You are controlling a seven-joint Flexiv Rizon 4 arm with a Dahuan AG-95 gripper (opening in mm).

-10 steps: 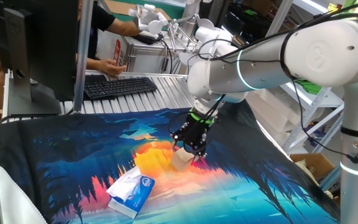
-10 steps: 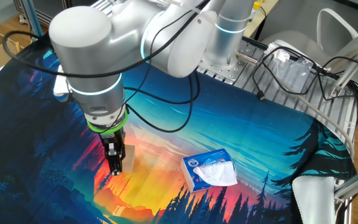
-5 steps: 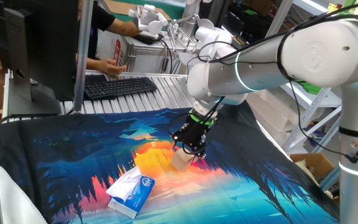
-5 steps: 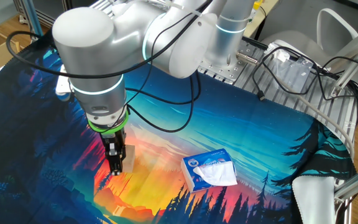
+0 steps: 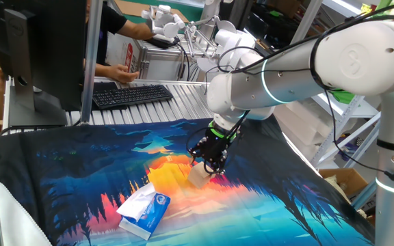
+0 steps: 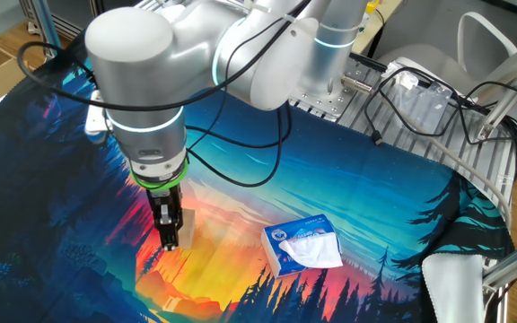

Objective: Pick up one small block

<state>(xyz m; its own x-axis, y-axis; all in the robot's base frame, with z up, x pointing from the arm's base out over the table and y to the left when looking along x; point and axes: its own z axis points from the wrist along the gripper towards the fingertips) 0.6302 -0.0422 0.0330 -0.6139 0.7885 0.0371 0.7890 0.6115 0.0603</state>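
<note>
Your gripper (image 5: 207, 165) (image 6: 170, 240) sat open at the small block (image 5: 198, 177) (image 6: 185, 230) above the printed mat (image 5: 81, 164), the tissue pack (image 5: 144, 210) (image 6: 303, 246) lying near.

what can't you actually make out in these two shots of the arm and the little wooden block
- Grip contact: in one fixed view the gripper covers the top of the small block; whether the fingers press it cannot be told.
- In the other fixed view the fingers hide most of the small block.
- Whether the block is off the mat: no clear gap in either view.
- Tissue pack print: too small to read.
- Person behind the keyboard: cut off by the monitor and post.
</note>
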